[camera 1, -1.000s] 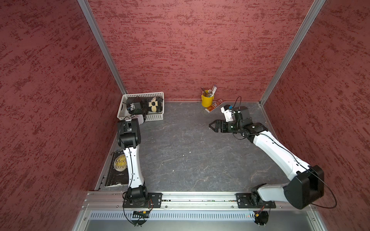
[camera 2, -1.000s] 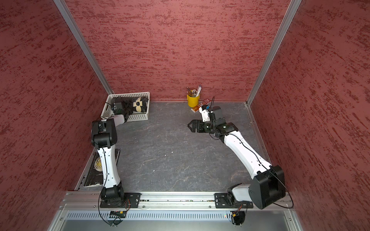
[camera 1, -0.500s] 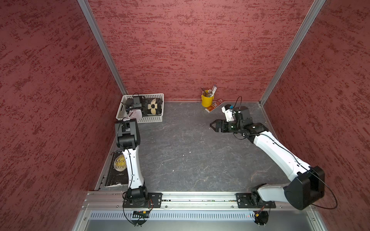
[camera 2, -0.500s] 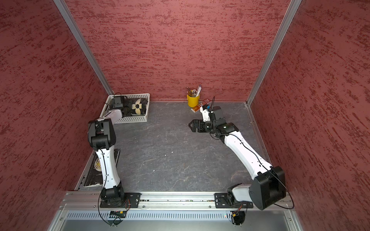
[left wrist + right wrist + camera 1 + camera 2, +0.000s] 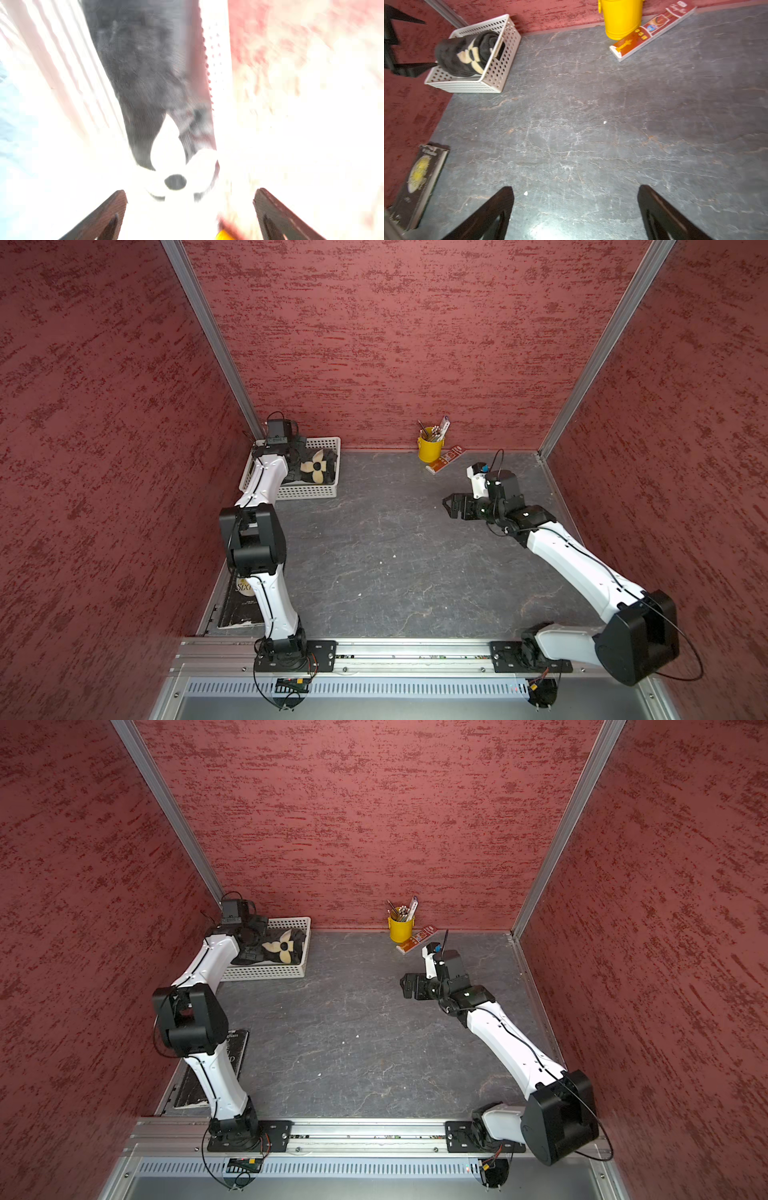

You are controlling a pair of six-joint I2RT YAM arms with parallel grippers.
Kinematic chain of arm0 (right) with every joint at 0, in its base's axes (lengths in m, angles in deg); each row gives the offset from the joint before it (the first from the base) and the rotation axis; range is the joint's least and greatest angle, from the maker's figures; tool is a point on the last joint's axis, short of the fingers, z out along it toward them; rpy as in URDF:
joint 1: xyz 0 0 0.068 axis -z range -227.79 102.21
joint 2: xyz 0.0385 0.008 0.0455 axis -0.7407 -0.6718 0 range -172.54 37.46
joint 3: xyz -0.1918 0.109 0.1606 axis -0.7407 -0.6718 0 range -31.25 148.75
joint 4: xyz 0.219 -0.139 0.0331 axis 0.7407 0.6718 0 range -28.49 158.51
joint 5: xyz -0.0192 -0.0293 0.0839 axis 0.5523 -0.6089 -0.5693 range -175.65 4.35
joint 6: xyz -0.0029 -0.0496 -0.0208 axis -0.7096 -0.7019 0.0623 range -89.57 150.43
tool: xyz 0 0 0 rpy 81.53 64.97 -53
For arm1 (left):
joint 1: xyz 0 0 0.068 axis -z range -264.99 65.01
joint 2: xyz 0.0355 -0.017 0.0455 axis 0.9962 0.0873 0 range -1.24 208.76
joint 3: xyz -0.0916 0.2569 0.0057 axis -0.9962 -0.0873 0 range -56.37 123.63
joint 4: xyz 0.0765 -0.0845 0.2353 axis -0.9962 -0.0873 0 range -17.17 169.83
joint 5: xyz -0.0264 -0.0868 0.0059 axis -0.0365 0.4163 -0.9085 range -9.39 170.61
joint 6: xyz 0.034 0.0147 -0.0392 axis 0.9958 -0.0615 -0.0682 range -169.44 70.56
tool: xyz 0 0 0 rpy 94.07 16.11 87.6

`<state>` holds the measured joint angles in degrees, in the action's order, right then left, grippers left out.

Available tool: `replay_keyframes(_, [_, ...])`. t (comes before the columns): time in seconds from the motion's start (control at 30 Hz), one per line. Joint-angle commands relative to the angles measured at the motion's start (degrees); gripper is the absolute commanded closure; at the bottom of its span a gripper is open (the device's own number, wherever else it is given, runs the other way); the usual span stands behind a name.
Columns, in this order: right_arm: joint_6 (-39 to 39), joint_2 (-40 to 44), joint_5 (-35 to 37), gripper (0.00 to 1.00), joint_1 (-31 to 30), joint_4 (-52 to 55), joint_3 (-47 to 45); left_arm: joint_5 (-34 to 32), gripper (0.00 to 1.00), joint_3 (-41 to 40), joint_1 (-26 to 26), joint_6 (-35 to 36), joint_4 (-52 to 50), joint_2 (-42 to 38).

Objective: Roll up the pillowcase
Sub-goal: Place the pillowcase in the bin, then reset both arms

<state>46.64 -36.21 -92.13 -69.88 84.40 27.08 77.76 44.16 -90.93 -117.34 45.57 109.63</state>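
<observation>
Since a second ago my left arm has reached further back over the white basket (image 5: 309,491), and its jaws have gone from half shut to wide. Now the left pincer (image 5: 190,192) holds nothing. Right in front of it, inside the basket, lies the pillowcase (image 5: 318,466), rolled up, its long way running along the basket's long side, I think. My right pincer (image 5: 448,508) is wide and empty too, far from the basket. So the left arm is much nearer.
</observation>
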Motion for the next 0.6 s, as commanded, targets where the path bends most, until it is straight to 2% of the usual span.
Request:
replay_keyframes(0.0, [-1.69, 4.04, 15.68, 0.01, -0.23, -4.88, -4.29, -3.84, 0.0, -5.09, 3.19, 14.69, -2.15, -7.11])
replay_keyframes(0.1, [-6.19, 6.35, 26.37, 0.02, -0.15, -10.78, -10.81, -10.41, 0.0, -14.21, 7.18, 26.28, 0.36, -14.85])
replay_keyframes(0.23, [-15.03, 8.34, 37.85, 0.02, 0.2, -28.3, -22.01, -20.19, 0.0, -33.57, 11.3, 38.56, 10.68, -26.54])
replay_keyframes(0.33, [-22.31, 7.93, 40.44, 0.01, 0.85, -47.17, -30.59, -23.27, 0.0, -48.15, 11.06, 45.78, 21.13, -34.67])
replay_keyframes(0.43, [-27.96, 3.58, 38.58, 0.02, 3.41, -66.27, -37.71, -19.3, 0.0, -61.73, 10.14, 58.51, 37.44, -38.9])
replay_keyframes(0.5, [-29.26, -0.92, 37.23, 0.02, 5.35, -73.86, -39.42, -18.66, 0.0, -67.48, 9.63, 61.91, 45.15, -38.42])
replay_keyframes(0.57, [-26.41, -5.07, 36.34, 0.01, 7.34, -75.66, -38.84, -17.16, 0.0, -70.87, 8.94, 63.48, 51.79, -36.62])
